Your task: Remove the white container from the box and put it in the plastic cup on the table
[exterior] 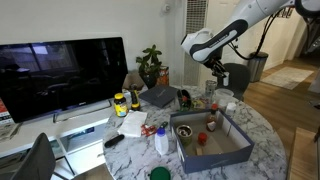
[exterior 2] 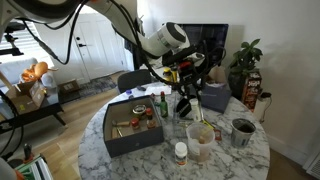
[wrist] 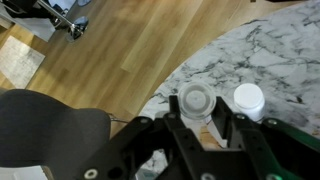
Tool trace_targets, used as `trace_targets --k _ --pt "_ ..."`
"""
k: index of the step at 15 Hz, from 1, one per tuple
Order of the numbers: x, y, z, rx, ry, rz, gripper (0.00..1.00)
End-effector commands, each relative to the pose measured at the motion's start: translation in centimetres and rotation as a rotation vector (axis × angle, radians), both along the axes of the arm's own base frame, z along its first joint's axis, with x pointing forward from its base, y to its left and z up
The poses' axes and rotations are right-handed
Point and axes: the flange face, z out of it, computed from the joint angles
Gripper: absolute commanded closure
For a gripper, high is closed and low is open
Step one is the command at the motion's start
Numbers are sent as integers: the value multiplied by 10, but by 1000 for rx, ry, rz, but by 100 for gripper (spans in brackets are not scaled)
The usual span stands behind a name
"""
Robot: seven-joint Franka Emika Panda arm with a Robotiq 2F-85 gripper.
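My gripper (wrist: 199, 110) is shut on the small white container (wrist: 196, 100), whose round top shows between the fingertips in the wrist view. In both exterior views the gripper (exterior: 214, 72) (exterior 2: 187, 103) hangs above the marble table, beside the box and clear of it. The dark blue-grey box (exterior: 215, 156) (exterior 2: 135, 143) holds several small items. The whitish plastic cup (wrist: 248, 98) stands on the table just beside the held container. It also shows in both exterior views (exterior 2: 200, 141) (exterior: 222, 98), a little below the gripper.
A white bottle with a blue cap (exterior: 160, 140) (exterior 2: 180, 153) stands near the box. A dark cup (exterior 2: 242, 132) stands beside the plastic cup. The round table's edge (wrist: 165, 90) is close, with wooden floor (wrist: 100, 50) and a dark chair (wrist: 50, 125) beyond. A television (exterior: 60, 75) and a plant (exterior: 150, 65) stand behind.
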Motion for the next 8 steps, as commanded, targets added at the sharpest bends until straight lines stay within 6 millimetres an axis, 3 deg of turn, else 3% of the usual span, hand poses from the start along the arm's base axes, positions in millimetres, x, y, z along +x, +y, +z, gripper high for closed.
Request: trace_targets --k 1,2,4,8 --pt "19 -13 -7 -46 6 -22 88" --pt "20 -15 -9 -42 10 -30 38" --pt "22 -18 -9 -41 17 -45 32" --pt "18 -11 13 3 -6 -46 1"
